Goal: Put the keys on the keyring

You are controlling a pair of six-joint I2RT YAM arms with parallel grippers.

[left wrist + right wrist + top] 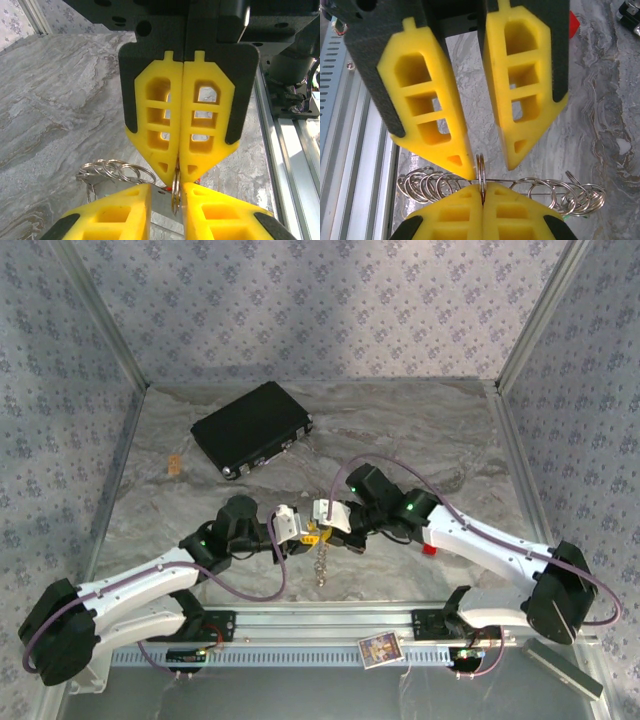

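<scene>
Nearest us, an aluminium rail (300,625) runs along the table edge with the arm bases on it, and a small printed card (380,648) lies on it, well in front of both grippers. Beyond it the table (440,440) is grey, marbled stone. Blue-patterned walls (320,310) in metal frames close in the left, right and far sides.

The two grippers meet tip to tip over the middle of the table. The right gripper (482,189) has its jaws pressed together on one ring of the keyring (480,170), and that ring stands upright out of its fingertips. The left gripper (166,188) faces it with jaws a narrow way apart, one finger on each side of the same ring, with space left between them. We take this as a straddle, not a clamp.

The rest of the keyring spreads sideways under the tips, with a thin wire carrying a cluster of loops on each side of the right gripper. The keyring's row of metal rings trails from the meeting point back toward the rail.

A red sliver (197,176) shows just behind the right fingertips, and we cannot tell whether it is a key. A red block (430,548) sits behind the right gripper, beside its forearm.

Farther out, beyond the left gripper and off to its left, a flat black box (252,428) lies shut, so we cannot see its contents.
</scene>
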